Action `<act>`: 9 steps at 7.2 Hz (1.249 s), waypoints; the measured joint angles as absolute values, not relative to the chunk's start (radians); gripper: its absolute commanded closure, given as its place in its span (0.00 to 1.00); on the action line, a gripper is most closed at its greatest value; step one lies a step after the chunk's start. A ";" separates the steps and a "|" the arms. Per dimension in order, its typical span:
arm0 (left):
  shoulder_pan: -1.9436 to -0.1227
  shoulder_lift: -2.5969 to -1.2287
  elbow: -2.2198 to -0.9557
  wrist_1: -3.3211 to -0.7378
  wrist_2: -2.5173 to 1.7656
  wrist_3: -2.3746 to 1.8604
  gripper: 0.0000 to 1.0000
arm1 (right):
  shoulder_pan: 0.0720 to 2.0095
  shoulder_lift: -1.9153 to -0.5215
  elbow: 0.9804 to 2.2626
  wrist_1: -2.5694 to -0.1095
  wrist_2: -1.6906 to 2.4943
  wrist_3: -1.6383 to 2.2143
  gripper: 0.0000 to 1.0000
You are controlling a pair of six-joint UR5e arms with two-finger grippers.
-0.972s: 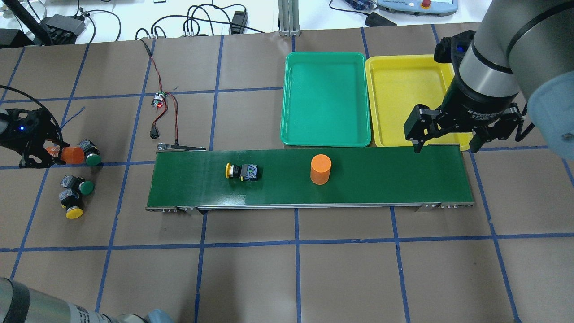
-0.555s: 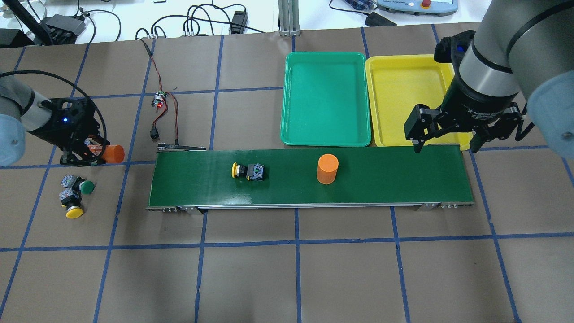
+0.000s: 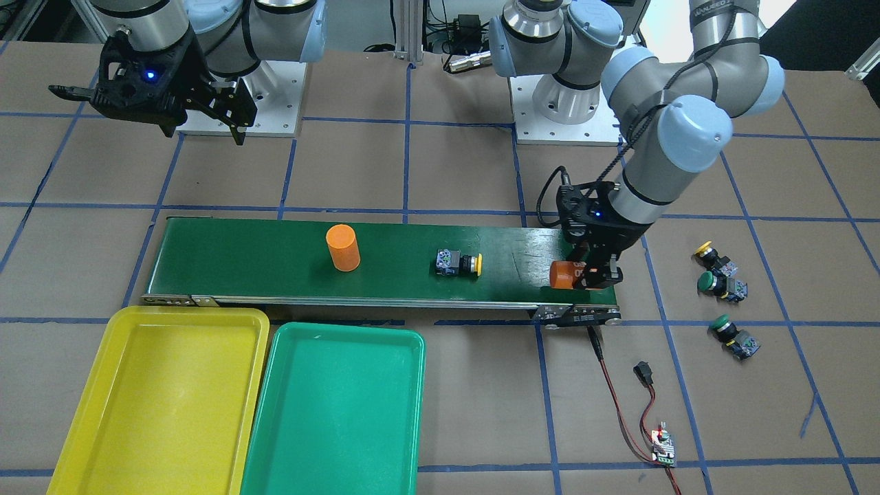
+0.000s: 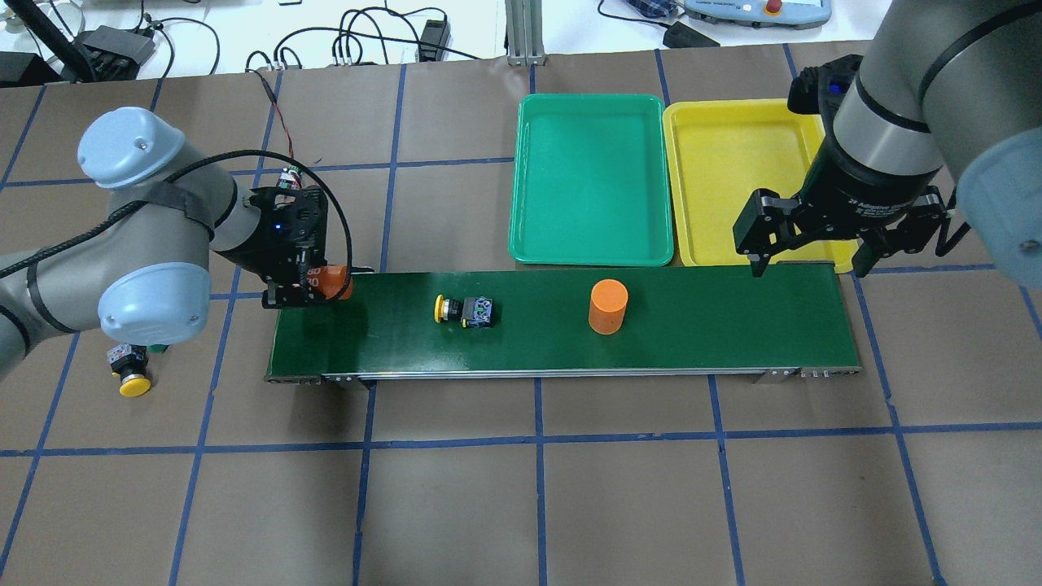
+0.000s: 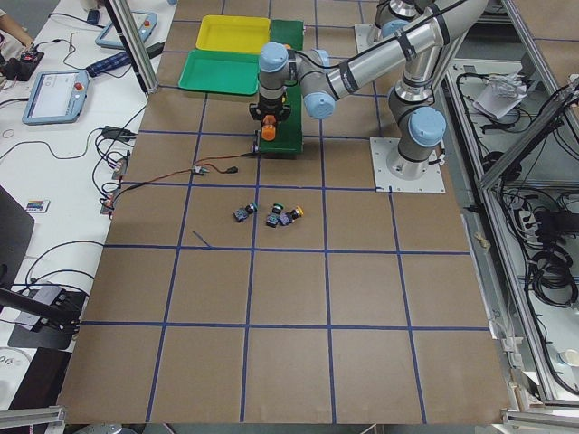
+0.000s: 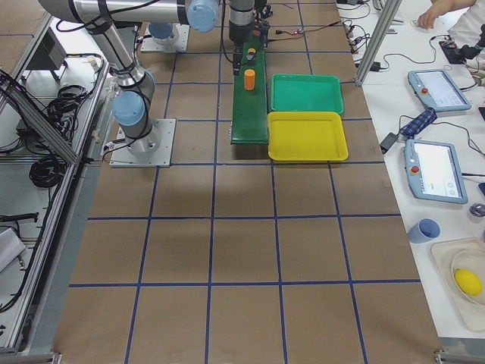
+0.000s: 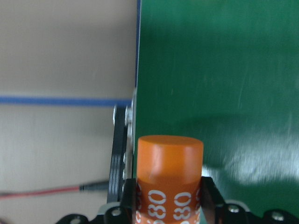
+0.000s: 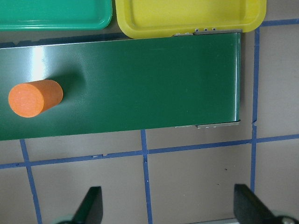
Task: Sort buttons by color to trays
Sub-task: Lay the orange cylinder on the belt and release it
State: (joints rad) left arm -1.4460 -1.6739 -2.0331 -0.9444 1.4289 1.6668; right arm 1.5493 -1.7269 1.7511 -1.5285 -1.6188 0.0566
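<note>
My left gripper (image 4: 321,282) is shut on an orange cylinder (image 7: 169,177) marked 4680 and holds it over the left end of the dark-green conveyor belt (image 4: 716,325). One yellow button (image 4: 464,310) lies on its side on the belt. A yellow button (image 3: 713,256) and two green buttons (image 3: 718,283) (image 3: 732,337) lie on the table beyond the belt's left end. The green tray (image 4: 592,179) and yellow tray (image 4: 733,163) stand empty behind the belt. My right gripper (image 4: 810,264) hangs open and empty over the belt's right end.
A second orange cylinder (image 4: 607,307) stands upright on the belt right of the yellow button. A small circuit board with red and black wires (image 3: 662,447) lies behind the belt's left end. My left arm covers part of the button cluster in the overhead view.
My left arm has swung right from the button cluster to the belt's left end, carrying the orange cylinder. The yellow button and the upright cylinder have shifted right on the belt. The right arm is still.
</note>
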 measured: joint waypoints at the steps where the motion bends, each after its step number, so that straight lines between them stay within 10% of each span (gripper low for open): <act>1: -1.491 -1.661 -2.041 -0.940 1.428 1.611 0.63 | 1.549 -1.727 1.751 -1.527 -1.619 0.056 0.00; 4: -1.558 -1.638 -2.084 -0.940 1.430 1.463 0.13 | 1.549 -1.728 1.752 -1.525 -1.619 0.056 0.00; 9: -1.400 -1.575 -2.097 -0.948 1.427 1.422 0.07 | 1.548 -1.726 1.749 -1.523 -1.609 0.058 0.00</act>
State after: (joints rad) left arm -1.3997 -1.5751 -2.0967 -0.9476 1.4271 1.4225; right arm 1.5480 -1.7264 1.7488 -1.5228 -1.6085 0.0579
